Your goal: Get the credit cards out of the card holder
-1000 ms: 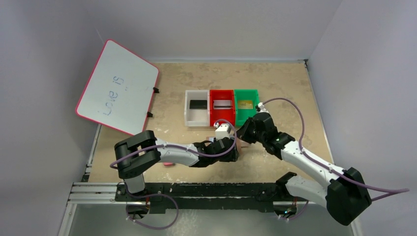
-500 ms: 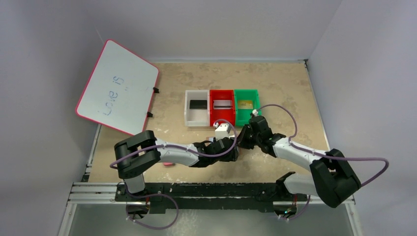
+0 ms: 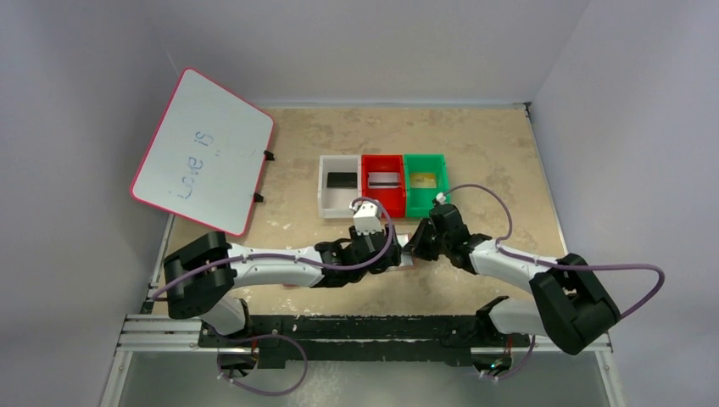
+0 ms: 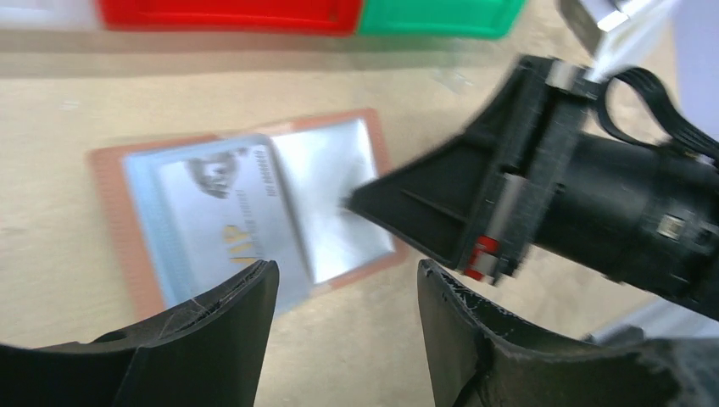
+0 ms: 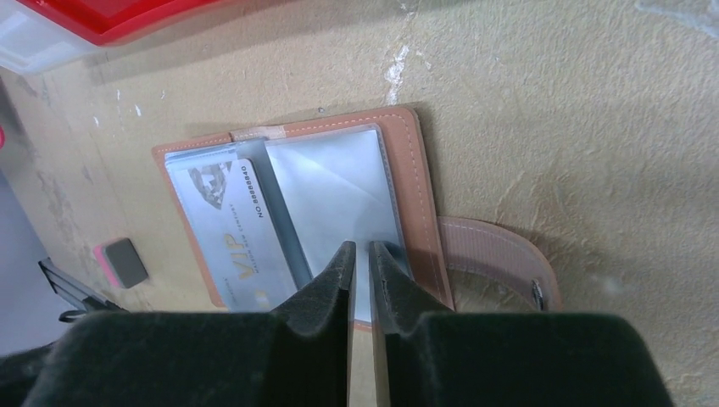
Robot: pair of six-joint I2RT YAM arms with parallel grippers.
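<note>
Card holder [image 5: 421,212] lies open and flat on the bench [image 3: 492,153], just on the near side of the red bin [image 3: 383,158]. One silver credit card [image 5: 225,229] marked VIP sits in a clear sleeve of the holder, and the sleeve beside it looks empty. A black card [image 3: 342,180] lies in the white bin [image 3: 323,186] touching the red bin's left side. A silver-grey card [image 3: 383,181] lies in the red bin itself, and a gold card [image 3: 424,180] in the green bin [image 3: 425,157] touching its right side. I judge the job close to done, with the last card being worked on.

The right tool [image 5: 360,250] has its fingers drawn almost together, with only a slit between them and nothing seen gripped. Its tips are on the empty sleeve, apparently pinning the holder. The left tool [image 4: 343,275] has its fingers spread with nothing between them, and it hovers over the holder on the red bin's near side.

The next move probably calls for the left tool to catch the VIP card's exposed edge and draw it out while the holder is kept pinned. The card is thin and offers little edge to grip, so the holder may slide with it.

The bench is mottled tan, and plain pale walls [image 3: 381,42] close it in. A red-rimmed whiteboard [image 3: 203,148] leans well to the red bin's left, and a pink-and-grey eraser [image 5: 125,261] lies to its near left.
</note>
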